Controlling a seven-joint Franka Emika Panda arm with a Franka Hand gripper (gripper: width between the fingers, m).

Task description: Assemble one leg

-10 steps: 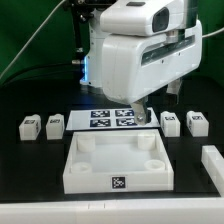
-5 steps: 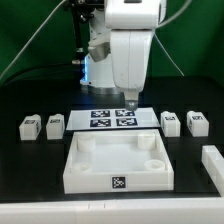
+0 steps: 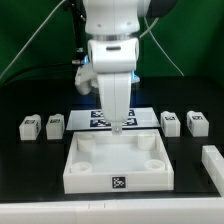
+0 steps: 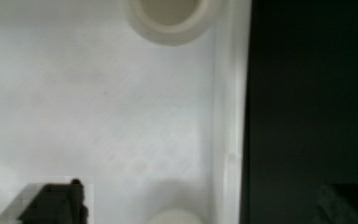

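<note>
Four small white legs with tags stand in a row on the black table: two at the exterior view's left (image 3: 29, 126) (image 3: 55, 124) and two at its right (image 3: 170, 122) (image 3: 196, 122). The large white square top (image 3: 88, 172) lies in front of them. My gripper (image 3: 117, 128) hangs over the top's far edge, well apart from every leg. In the wrist view the gripper (image 4: 202, 205) is open and empty. One finger (image 4: 51, 200) is over the white top (image 4: 105, 110), near a round socket (image 4: 171, 15). The other finger (image 4: 354, 202) is over the black table.
The marker board (image 3: 98, 118) lies behind the top, partly hidden by the arm. Another white part (image 3: 212, 162) lies at the exterior view's right edge. The arm's body fills the upper middle of the exterior view.
The arm has swung toward the exterior view's left and turned. The gripper has moved from over the marker board's right end to the top's far edge. No part has moved.
</note>
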